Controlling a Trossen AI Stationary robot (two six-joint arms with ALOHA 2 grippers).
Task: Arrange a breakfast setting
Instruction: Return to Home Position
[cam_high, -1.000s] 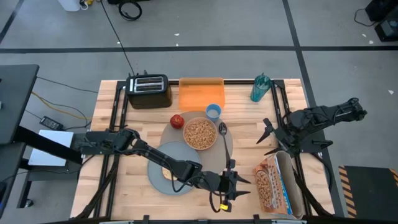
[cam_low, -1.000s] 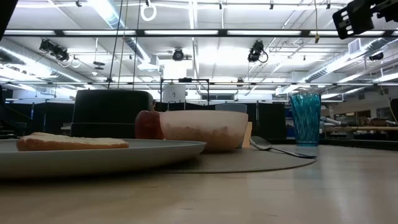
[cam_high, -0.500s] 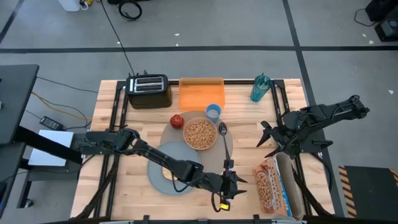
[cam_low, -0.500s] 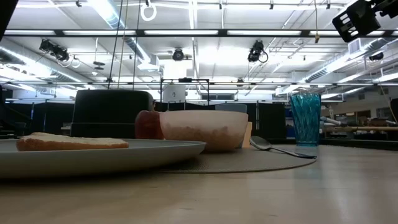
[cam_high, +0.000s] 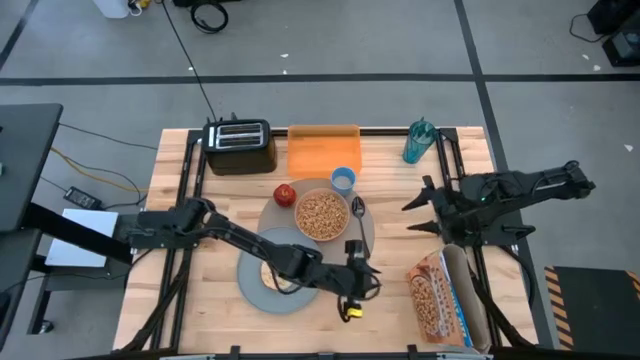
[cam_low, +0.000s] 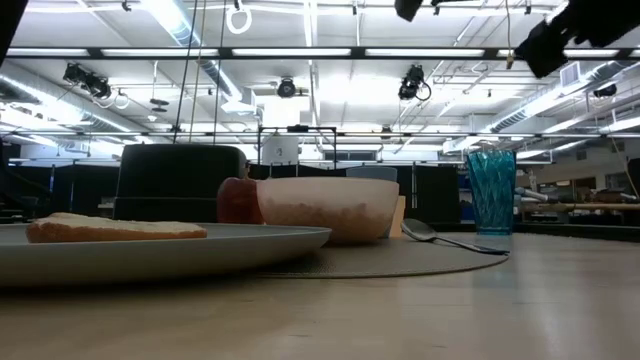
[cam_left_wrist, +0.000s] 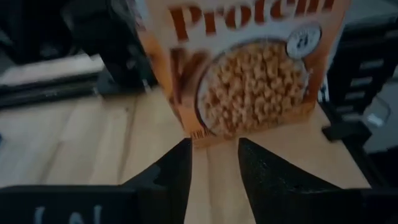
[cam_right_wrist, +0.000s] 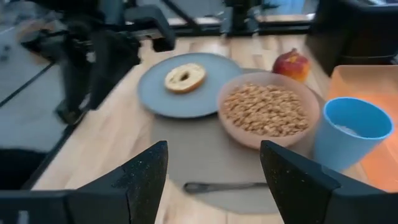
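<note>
The round grey mat (cam_high: 367, 238) lies mid-table. On it rest the pink bowl of cereal (cam_high: 322, 215) and the metal spoon (cam_high: 358, 214). The blue-grey plate (cam_high: 258, 290) overlaps the mat's near left rim; its bagel (cam_right_wrist: 185, 77) shows in the right wrist view. The blue cup (cam_high: 343, 179) and red apple (cam_high: 285, 194) stand by the mat's far rim. My left gripper (cam_high: 354, 281) is open and empty above the mat's near right edge, facing the cereal box (cam_left_wrist: 249, 68). My right gripper (cam_high: 418, 204) is open and empty, right of the spoon.
A black toaster (cam_high: 240, 146), an orange tray (cam_high: 323, 148) and a teal glass (cam_high: 418, 141) stand along the far edge. The cereal box (cam_high: 440, 291) lies at the near right. Bare wood shows between the mat and the box.
My left gripper has drawn back a little toward the table's left and far side, away from the cereal box. My right gripper has moved toward the table's left and far edge, toward the spoon and cup. The setting's things have stayed still.
</note>
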